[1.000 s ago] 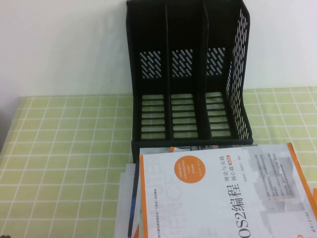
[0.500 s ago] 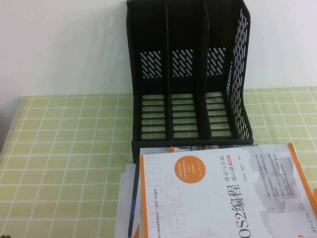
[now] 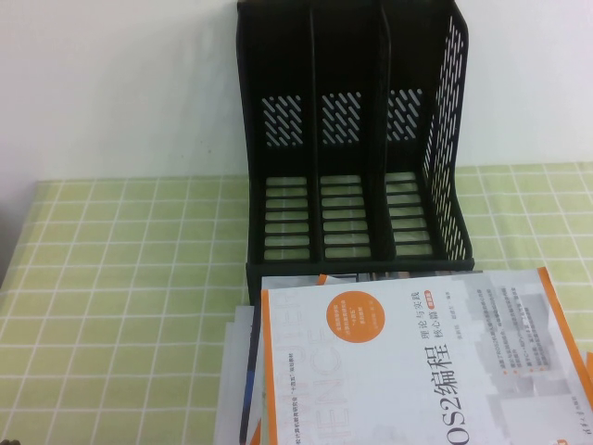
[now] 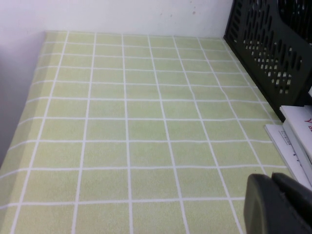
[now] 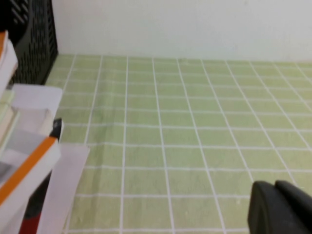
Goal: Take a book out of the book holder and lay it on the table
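Nearest the robot, book [image 3: 408, 371] lies flat, cover up, on top of a stack of other books [image 3: 243, 371] on the bench [image 3: 120, 278], just in front of the book holder [image 3: 357, 139]. Holder stands upright behind it at the wall, all three compartments empty. Left hand [image 4: 278, 204] low over bare cloth left of the stack; right hand [image 5: 280, 207] likewise on the right side. Both hands: only a dark corner visible, can't tell grip state.
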